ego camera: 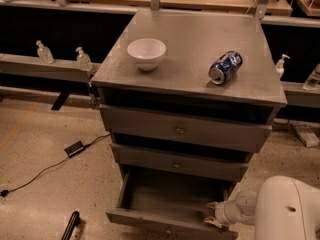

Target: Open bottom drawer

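The bottom drawer (150, 218) of the grey cabinet stands pulled out, its dark inside showing and its front edge at the bottom of the camera view. My gripper (214, 214) sits at the drawer's right front corner, its pale fingers pointing left over the front board. My white arm (285, 209) fills the lower right corner behind it. The two drawers above, the mid-sized one (175, 163) and the tall top one (180, 129), are pushed in with small round knobs showing.
A white bowl (146, 52) and a blue can (225, 67) lying on its side rest on the cabinet top (190, 39). Small clear bottles (83, 59) stand on a ledge at left. A black cable and adapter (75, 148) cross the floor at left.
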`<state>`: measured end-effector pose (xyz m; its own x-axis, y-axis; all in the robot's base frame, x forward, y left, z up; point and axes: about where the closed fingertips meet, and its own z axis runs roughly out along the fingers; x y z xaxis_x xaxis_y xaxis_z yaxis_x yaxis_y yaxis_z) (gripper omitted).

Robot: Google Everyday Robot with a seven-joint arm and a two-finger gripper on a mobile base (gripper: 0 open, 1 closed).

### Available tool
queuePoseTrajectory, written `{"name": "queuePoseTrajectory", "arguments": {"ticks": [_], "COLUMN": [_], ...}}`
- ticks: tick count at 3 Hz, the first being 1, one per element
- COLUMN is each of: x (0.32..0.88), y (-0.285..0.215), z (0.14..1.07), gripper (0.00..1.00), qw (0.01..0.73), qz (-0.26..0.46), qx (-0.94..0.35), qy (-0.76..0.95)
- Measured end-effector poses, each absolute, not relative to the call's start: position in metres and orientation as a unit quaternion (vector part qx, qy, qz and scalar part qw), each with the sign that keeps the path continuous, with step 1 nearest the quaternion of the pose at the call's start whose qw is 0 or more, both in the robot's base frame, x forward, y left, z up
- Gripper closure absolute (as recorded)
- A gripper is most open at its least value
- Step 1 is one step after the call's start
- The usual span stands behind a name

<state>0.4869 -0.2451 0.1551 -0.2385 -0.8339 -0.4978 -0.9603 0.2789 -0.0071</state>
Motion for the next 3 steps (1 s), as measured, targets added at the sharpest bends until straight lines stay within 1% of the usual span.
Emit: {"name": "queuePoseTrajectory", "arguments": {"ticks": [1, 2, 3], "x": [0.4902, 0.4940, 0.4961], "y": [-0.2451, -0.2451, -0.2451], "z": [0.1551, 0.1550, 0.1550], "gripper": [0.00, 0.00, 0.17], "qw": [0.208, 0.208, 0.208], "qz": [0.152, 0.152, 0.152], "qx": [-0.581, -0.581, -0.581], "qy": [0.772, 0.772, 0.772]}}
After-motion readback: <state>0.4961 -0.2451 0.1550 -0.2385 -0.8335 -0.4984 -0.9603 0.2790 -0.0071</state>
